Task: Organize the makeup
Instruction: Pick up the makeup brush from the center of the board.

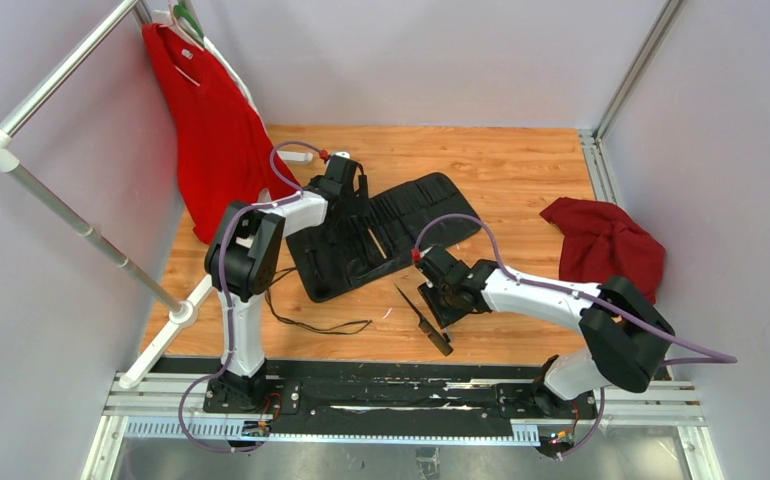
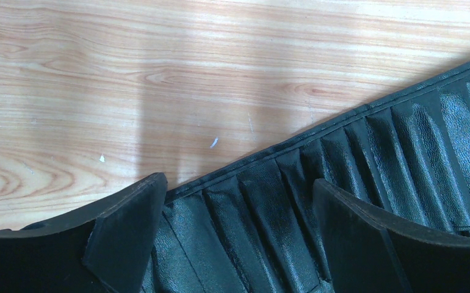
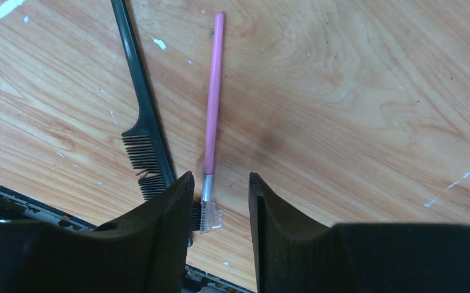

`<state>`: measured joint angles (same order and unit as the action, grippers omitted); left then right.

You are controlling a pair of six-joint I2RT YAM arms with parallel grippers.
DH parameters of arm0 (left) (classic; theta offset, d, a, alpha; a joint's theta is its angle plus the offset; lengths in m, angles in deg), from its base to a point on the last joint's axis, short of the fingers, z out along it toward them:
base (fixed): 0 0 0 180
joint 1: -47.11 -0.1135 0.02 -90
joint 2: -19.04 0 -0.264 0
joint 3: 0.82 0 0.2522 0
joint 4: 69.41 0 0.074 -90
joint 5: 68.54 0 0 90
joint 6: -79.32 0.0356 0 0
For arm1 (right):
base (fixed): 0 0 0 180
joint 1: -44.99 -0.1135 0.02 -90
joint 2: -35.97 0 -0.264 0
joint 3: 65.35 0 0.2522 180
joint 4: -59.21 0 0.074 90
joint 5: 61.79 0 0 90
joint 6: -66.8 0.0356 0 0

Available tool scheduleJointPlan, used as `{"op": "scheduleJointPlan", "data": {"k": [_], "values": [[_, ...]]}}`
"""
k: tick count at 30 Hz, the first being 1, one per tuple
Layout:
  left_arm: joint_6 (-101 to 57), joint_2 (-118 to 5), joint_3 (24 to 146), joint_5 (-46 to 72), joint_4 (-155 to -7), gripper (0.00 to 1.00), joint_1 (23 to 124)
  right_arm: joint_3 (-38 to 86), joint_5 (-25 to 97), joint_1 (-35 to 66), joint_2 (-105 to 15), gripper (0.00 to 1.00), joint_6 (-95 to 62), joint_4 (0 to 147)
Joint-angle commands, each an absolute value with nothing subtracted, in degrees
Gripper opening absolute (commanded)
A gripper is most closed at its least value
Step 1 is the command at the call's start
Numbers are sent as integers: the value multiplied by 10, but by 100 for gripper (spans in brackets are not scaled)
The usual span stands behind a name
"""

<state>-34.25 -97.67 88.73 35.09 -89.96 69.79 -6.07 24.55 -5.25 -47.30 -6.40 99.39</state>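
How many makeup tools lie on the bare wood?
2. The black comb lies left of the right tool; the pink-handled brush lies beside it, head between the jaws. Others may hide in the case.

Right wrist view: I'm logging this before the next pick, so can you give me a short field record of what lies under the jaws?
pink-handled brush: flat on the wooden table, small comb head nearest the camera
black comb: flat beside it, teeth facing away from it
right jaws: open, standing either side of the pink brush's head in this view, nothing gripped
contact with the brush: cannot tell
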Motion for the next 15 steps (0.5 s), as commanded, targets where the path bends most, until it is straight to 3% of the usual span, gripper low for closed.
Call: {"op": "scheduleJointPlan", "data": {"k": [1,10,15], "values": [[-357,-1007,858,303,-940,95,695,-77,244,-62,-483,37,-53,984],[-357,-1006,859,303,-940,95,695,-89,244,-66,-497,28,-47,975],[-357,-1007,859,303,-940,95,695,-98,246,-68,-502,18,-38,970]]}}
